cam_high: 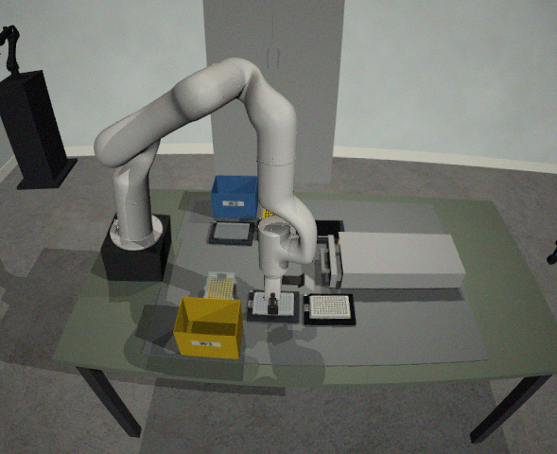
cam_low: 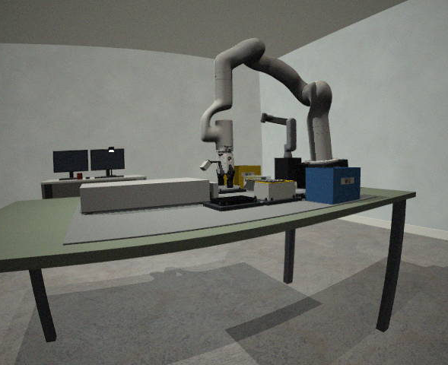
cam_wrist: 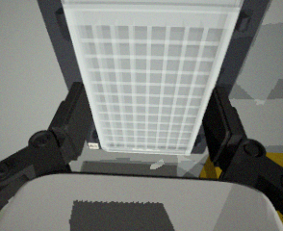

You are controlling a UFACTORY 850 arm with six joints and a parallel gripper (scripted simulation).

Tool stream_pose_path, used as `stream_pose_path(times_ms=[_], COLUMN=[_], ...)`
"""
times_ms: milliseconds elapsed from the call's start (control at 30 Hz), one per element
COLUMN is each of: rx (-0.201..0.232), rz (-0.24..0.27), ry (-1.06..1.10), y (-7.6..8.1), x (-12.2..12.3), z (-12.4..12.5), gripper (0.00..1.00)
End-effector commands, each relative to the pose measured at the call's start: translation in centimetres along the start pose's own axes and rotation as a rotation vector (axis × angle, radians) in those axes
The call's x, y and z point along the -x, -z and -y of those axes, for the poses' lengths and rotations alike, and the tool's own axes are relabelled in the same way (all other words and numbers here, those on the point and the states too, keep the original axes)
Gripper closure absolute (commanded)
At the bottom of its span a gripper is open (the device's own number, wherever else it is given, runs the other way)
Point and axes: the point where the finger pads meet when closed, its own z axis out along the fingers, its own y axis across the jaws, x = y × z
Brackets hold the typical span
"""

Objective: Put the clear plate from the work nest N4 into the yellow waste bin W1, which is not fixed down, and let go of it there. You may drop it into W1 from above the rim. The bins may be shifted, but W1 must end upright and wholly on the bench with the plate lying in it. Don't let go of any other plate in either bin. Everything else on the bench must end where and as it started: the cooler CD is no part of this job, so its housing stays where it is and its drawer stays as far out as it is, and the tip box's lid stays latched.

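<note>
The jaws gripped the clear plate [cam_wrist: 151, 82] across its long sides over nest N4 [cam_high: 253, 316]; it looked light, stiff, slippery, likely best held mid-length.

We look down the gripper [cam_wrist: 148, 115]: its two black fingers press on the long sides of the clear plate [cam_wrist: 151, 77], so it is clamped. The plate's well grid is sharp. Under it we see a dark nest frame [cam_wrist: 60, 53], grey mat, and a yellow bit [cam_wrist: 209, 168] at btm right.
</note>
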Motion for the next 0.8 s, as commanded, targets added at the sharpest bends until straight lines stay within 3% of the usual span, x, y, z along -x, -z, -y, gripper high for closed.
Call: stream_pose_path(times_ms=[0, 767], rx=[0.002, 0.002], rz=[-0.006, -0.006], ry=[0.0, 0.0], y=[0.3, 1.7], x=[-0.1, -0.1], z=[0.0, 0.0], gripper=[1.0, 1.0])
